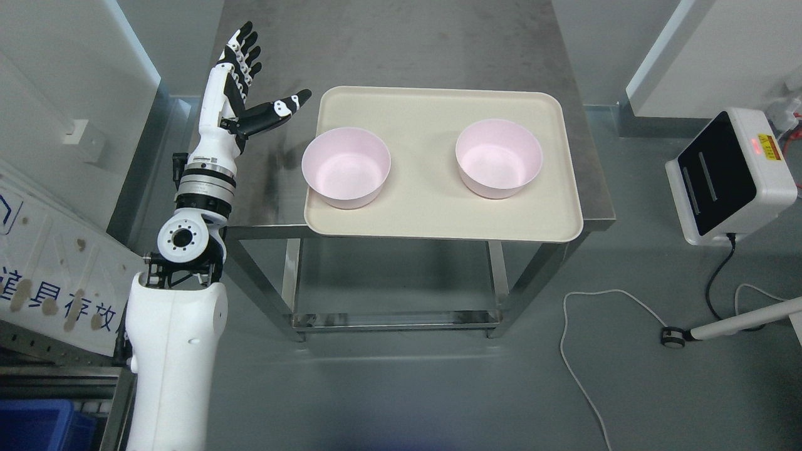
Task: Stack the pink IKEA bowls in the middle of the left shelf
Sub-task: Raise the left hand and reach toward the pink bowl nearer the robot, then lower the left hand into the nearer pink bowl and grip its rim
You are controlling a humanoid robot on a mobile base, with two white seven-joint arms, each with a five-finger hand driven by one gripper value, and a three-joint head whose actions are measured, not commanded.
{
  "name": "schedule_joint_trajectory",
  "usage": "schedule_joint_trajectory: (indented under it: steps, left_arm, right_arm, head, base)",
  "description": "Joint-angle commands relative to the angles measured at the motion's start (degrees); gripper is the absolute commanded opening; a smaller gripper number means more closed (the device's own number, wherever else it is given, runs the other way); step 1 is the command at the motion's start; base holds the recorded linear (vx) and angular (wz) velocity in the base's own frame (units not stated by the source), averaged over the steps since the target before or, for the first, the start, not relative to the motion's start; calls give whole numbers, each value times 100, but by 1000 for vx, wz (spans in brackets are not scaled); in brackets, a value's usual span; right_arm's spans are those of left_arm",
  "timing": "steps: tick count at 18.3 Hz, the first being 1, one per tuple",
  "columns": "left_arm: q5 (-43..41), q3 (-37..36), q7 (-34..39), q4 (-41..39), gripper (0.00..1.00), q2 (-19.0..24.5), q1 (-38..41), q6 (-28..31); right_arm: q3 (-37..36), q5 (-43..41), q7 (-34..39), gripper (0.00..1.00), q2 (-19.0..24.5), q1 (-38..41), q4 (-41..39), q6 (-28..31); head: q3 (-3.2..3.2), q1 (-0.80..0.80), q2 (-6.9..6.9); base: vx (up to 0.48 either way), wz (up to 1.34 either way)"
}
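At the far left of your head view, the left arm rises from the lower left edge, and the left hand (247, 94) hangs above the bare steel of the counter (263, 181), just outside the left rim of the tray (438, 219). Its fingers (241, 53) are spread and point away from you, the thumb juts out toward the tray, and nothing is in its grip. It touches neither bowl.

Moving right, the left pink bowl (346, 168) sits upright at the tray's left edge, its rim reaching right up to that edge. It is the nearer of the two to the hand, with only a short gap from the thumb tip. Further right, the right pink bowl (499, 158) also stands upright on the tray, well apart from the first, with bare cream tray between them. Both are empty as far as you can see.

As for progress, judge it as essentially at the start: the two bowls are separate, neither is nested in the other, and neither has been lifted. What remains is the whole job: closing the hand on one bowl, most likely the left one given where the hand hovers, carrying it over, and seating it inside the other. Your right arm does not show anywhere. Past the counter on the right, a white box with a dark panel (727, 175) stands on the floor with its cable trailing.
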Motion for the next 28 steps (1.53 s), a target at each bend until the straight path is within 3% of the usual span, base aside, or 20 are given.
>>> schedule_joint_trajectory:
  steps: [1,4,9,12,14,16,24,28]
  left_arm:
    - [-184,100,-17,-72,100,100,76,-14]
    - [-184,205,-86,-28,100,100,-82,-101]
    - [-193,277,-1411,306,97,1587,-899,-173]
    - [-220,-152,-3096,315,92,2712,-1242,-102]
    - [-228,-522,-3662,315,89,3031,-1401,-85]
    - [-438,-978,-3726,315,83,3085,-1585,-85]
    - [-990,-2666,-3875,341,84,2778,-1972,337]
    - [-1887,-2835,-4278,543,83,2357,-1920,337]
  right_arm:
    - [-53,44,23,100,-100,1,0,5]
    - [-53,44,23,100,-100,1,0,5]
    - [-53,44,23,100,-100,1,0,5]
    - [-53,44,23,100,-100,1,0,5]
    - [-61,44,32,100,-100,1,0,5]
    - [-61,44,32,100,-100,1,0,5]
    - [-53,44,23,100,-100,1,0,5]
    - [-62,44,32,100,-100,1,0,5]
  head:
    - [0,0,0]
    - [0,0,0]
    - [0,0,0]
    - [0,0,0]
    - [0,0,0]
    - [0,0,0]
    - [0,0,0]
    - [0,0,0]
  base:
    - [36,25]
    - [12,9]
    - [0,0]
    - [0,0]
    - [0,0]
    - [0,0]
    - [0,0]
    - [0,0]
